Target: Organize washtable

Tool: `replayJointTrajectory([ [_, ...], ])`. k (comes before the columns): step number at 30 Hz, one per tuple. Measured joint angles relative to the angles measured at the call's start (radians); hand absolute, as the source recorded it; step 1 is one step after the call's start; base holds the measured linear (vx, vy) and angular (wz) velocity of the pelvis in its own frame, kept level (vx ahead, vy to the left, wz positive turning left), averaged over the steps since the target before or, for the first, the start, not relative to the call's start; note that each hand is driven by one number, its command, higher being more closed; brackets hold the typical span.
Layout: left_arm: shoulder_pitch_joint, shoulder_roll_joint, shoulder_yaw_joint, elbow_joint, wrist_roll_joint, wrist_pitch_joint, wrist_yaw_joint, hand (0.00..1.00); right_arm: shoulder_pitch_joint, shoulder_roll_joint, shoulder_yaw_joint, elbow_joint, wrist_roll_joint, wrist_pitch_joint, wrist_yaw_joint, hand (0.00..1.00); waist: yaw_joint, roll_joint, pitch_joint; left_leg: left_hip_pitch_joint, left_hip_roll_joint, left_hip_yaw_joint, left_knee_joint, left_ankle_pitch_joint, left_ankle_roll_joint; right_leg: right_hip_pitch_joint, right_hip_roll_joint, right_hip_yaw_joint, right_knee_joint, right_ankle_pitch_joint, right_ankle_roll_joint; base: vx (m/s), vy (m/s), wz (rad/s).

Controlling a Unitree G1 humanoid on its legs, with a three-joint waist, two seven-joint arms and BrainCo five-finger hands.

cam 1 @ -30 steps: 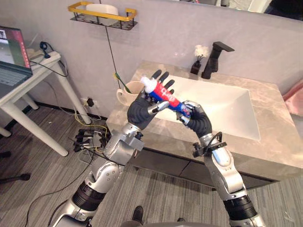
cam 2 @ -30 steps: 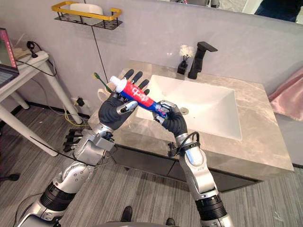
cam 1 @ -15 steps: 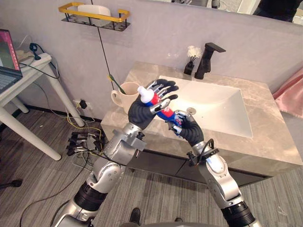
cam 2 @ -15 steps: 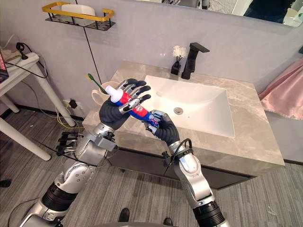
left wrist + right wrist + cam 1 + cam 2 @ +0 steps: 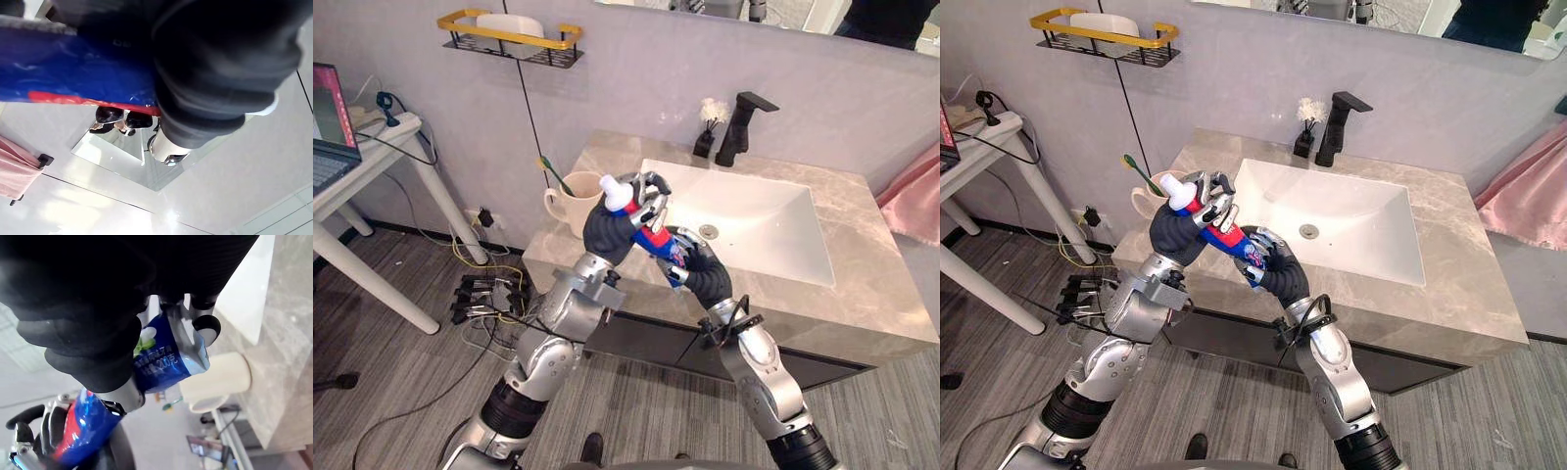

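A tube point(image 5: 656, 240) is held in the air above the counter's point(image 5: 862, 294) front edge, near the cup point(image 5: 568, 208). Curled round its cap end is the left hand point(image 5: 607, 230); the right hand point(image 5: 705, 279) pinches the tail. The right should probably release only once the left grips firmly.

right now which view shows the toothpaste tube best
The right eye view (left eye alike): the toothpaste tube at full length, white cap up, gripped by left hand and right hand. The left wrist view shows a blue-red stretch; the right wrist view its crimped end.
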Motion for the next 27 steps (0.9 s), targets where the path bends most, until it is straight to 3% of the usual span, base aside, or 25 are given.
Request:
replayJointTrajectory([
  [4,-0.044,0.005,0.024,0.002,0.037,0.0,0.002,1.0,0.006,0.025,-0.017,0.029,0.096,0.001,0.008,0.0,-0.001,0.001,-0.003,0.01,0.001,0.007,0.0,0.0,0.0,0.005,0.0,0.005,0.001,-0.001,-0.001,0.0,0.0,-0.03],
  [7,-0.147,0.039,0.114,0.014,0.078,-0.007,0.007,1.0,0.053,0.029,-0.02,0.062,0.105,0.008,0.015,0.0,0.0,0.002,-0.004,0.012,0.001,0.016,0.0,-0.003,-0.004,0.005,0.0,0.01,0.001,-0.003,-0.007,0.0,0.0,-0.05],
  [13,-0.368,0.144,0.262,0.124,0.255,-0.076,0.068,1.0,0.137,0.03,-0.018,0.114,0.132,0.047,0.046,0.0,-0.003,0.003,-0.004,0.014,0.001,0.024,0.0,-0.004,-0.005,0.001,0.0,0.023,-0.001,0.0,-0.011,0.0,0.001,-0.06],
  [17,-0.441,0.15,0.276,0.18,0.379,-0.1,0.122,1.0,0.154,0.037,-0.007,0.115,0.131,0.047,0.07,0.0,-0.004,0.003,-0.004,0.009,0.001,0.024,0.0,-0.003,-0.003,-0.004,0.0,0.024,-0.002,0.001,-0.011,0.0,0.0,0.0],
  [23,-0.467,0.146,0.275,0.215,0.623,-0.101,0.179,1.0,0.157,0.039,0.008,0.115,0.129,0.044,0.083,0.0,-0.026,0.002,-0.005,-0.003,0.002,0.028,0.0,-0.003,-0.003,-0.018,0.0,0.028,-0.004,0.008,-0.006,0.0,0.0,-0.02],
  [27,-0.485,0.135,0.272,0.258,0.669,-0.099,0.183,1.0,0.158,0.038,0.008,0.115,0.125,0.043,0.082,0.0,-0.026,0.0,-0.006,-0.023,0.002,0.046,0.0,-0.001,0.0,-0.039,0.001,0.046,-0.017,0.03,0.0,0.0,0.003,-0.14],
])
